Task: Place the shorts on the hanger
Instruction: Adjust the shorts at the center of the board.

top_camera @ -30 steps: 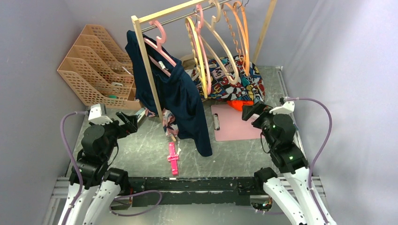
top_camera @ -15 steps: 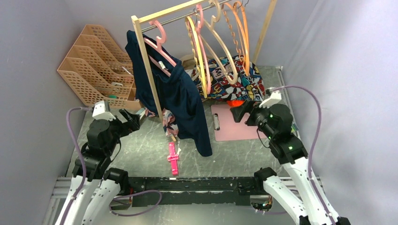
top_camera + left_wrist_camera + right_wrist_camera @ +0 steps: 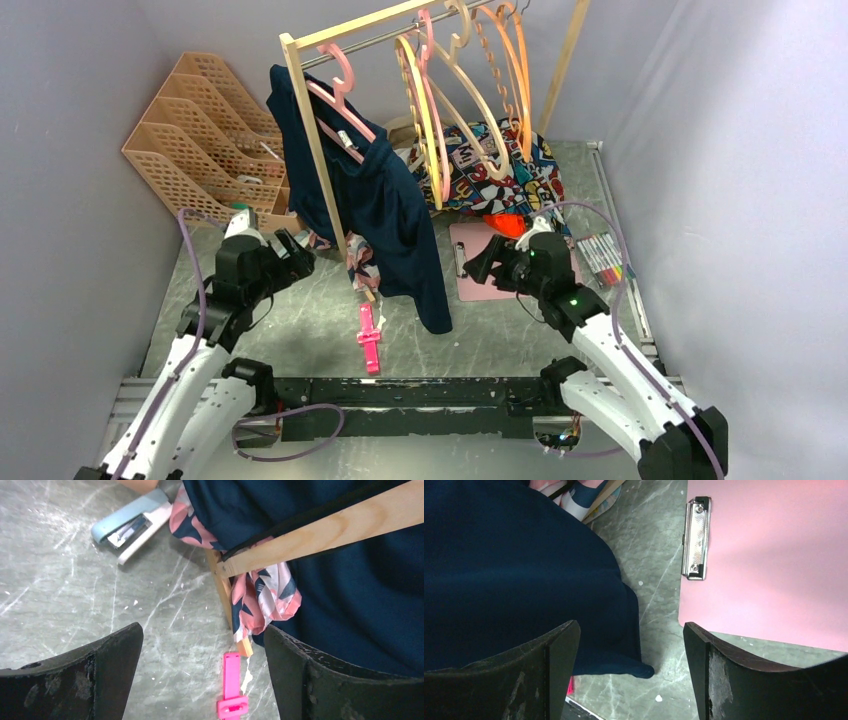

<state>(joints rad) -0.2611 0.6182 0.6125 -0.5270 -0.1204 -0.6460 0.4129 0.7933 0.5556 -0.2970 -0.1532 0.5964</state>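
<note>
Progress: nothing is showing as done yet. The left gripper (image 3: 295,255) is hovering over the left part of the table (image 3: 300,325), jaws spread wide and holding nothing, and it is pointing toward the shorts (image 3: 262,597). The shorts are lying bunched at the foot of the wooden rack (image 3: 312,140), partly tucked under the navy garment (image 3: 395,215), which is hanging from a pink hanger (image 3: 348,110). Further right, the hanger (image 3: 421,140) is hanging bare on the rail, above the shorts and well apart from them. The right gripper (image 3: 478,262) is hovering just right of the navy hem, jaws likewise wide and empty. Judging from this, everything is remaining: picking up the shorts, freeing them from the navy cloth and getting them onto the hanger.

Materials, same order:
- The stapler (image 3: 131,525), in light blue and white hard plastic, is lying near the shorts.
- The shorts are looking thin and slick, in soft crumpled folds, and are probably going to be sagging when lifted.
- The rack is showing bare pale wood with square edges.
- The navy garment is draping matt and limp.
- The pink clip (image 3: 369,338), in rigid plastic, is lying flat on the scratched grey table.
- The hanger is reading as a thin, smooth, pale yellow plastic loop.
- The clipboard (image 3: 774,555), a flat pink board with a shiny metal clamp, is lying at the right.
</note>
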